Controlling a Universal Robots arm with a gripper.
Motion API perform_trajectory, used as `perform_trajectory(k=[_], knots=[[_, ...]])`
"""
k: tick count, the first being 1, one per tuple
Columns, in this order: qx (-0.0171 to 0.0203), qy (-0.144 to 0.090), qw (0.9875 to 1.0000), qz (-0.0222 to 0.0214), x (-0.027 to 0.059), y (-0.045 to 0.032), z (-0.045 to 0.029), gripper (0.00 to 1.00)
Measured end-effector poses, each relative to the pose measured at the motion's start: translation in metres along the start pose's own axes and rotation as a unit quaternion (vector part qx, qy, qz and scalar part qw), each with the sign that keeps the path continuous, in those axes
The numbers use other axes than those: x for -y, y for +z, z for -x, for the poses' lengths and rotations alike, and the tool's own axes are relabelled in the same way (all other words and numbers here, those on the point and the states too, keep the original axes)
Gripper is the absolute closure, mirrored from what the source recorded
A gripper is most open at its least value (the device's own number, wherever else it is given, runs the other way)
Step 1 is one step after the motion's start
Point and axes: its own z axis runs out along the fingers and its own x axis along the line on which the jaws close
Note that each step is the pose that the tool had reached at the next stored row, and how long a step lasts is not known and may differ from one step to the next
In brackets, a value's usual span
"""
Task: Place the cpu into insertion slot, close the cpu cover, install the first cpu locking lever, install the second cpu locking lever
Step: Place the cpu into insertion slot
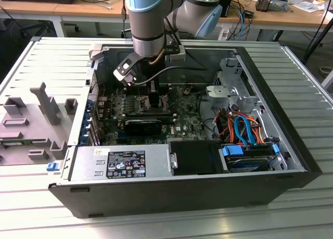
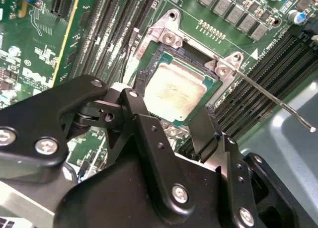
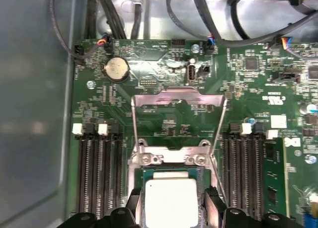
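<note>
black gripper (image 3: 174, 208) jaws wide, straddling flat silver-grey square cpu (image 2: 174, 91) in dark silver-rimmed insertion slot (image 2: 149, 71); risk: finger nudges chip vs slot edge, sits skewed, pins bend.

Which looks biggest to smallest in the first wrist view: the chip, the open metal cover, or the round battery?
1. metal cover, standing open
2. chip, partly out of view
3. round battery, clearly smallest

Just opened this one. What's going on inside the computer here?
The robot arm's gripper is down inside an open computer case, right over the insertion slot on the motherboard. The cpu lies in the slot, silver top up, directly below the gripper. The cpu cover stands swung open, and a locking lever sticks out to one side, not latched.
</note>
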Motion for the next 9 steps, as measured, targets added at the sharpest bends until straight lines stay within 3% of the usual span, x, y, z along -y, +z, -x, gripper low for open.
perform_trajectory(k=[9], knots=[[-0.0001,0.000,1.0000,-0.0001,0.0004,0.0047,-0.0018,0.38]])
